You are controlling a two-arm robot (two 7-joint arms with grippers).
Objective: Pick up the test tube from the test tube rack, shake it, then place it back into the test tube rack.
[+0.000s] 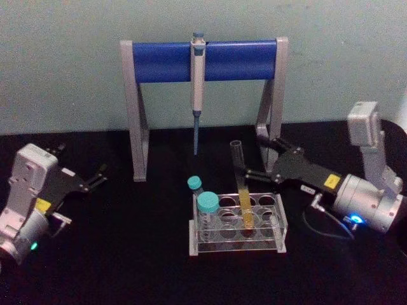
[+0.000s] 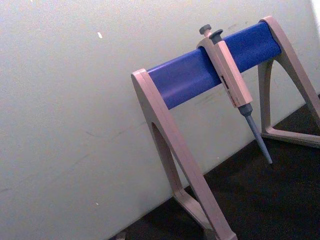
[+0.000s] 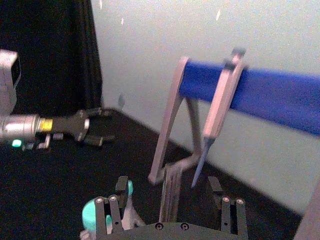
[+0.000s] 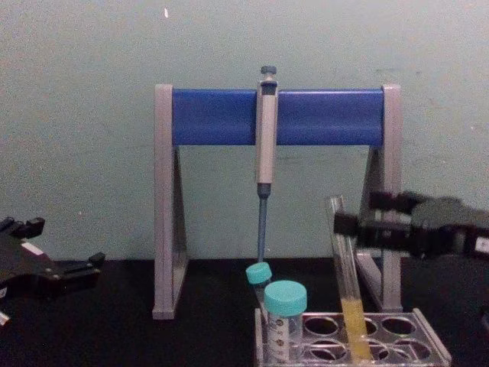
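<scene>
Reaching leftward, right claw (image 1: 247, 166) apart | straddling test tube (image 1: 242, 190) (racked, tilted)

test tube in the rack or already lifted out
In, leaning. The test tube has its yellow lower end down a hole of the test tube rack; the right gripper is open around its upper part.

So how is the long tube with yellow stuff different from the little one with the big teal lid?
The test tube is tall, thin, uncapped and leaning, with yellow liquid low down. The teal-capped tube is short, wide, capped and upright. The right gripper is at the test tube; nothing touches the capped one. Both sit in the test tube rack.
</scene>
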